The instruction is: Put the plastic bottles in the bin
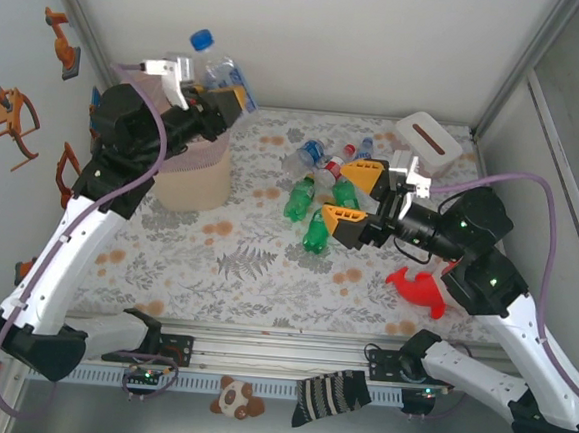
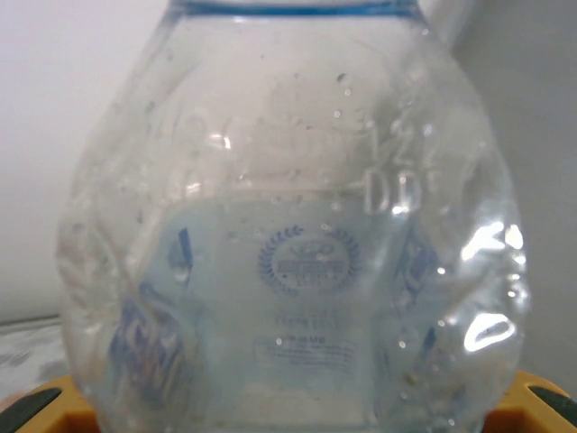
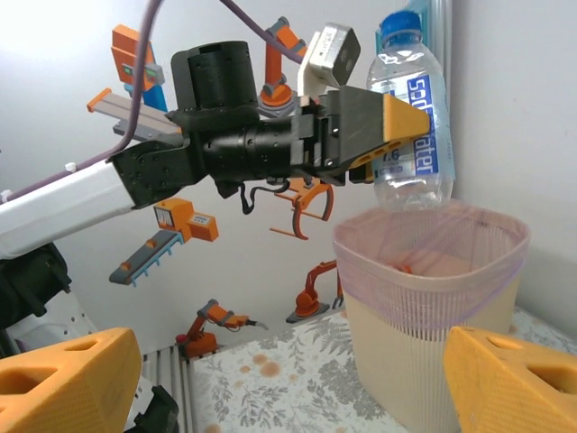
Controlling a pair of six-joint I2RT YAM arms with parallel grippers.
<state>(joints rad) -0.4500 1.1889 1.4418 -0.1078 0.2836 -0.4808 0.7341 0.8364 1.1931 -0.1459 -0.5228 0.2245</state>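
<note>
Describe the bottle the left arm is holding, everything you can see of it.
The clear bottle is thin see-through plastic with a blue cap and a blue label bearing white lettering. It stands upright, cap up, clamped at its side between the jaws of the left gripper, just above the pink-lined bin, apparently not touching it. In the left wrist view its wall looks slightly dented, with droplets and a small printed emblem.

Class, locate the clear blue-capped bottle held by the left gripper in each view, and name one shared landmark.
Top external: bottle upper left, by the bin.
Left wrist: bottle across the whole centre, very close.
Right wrist: bottle upper right, just above the bin's rim.
Shared landmark: yellow fingers of the left gripper clamping it.
</note>
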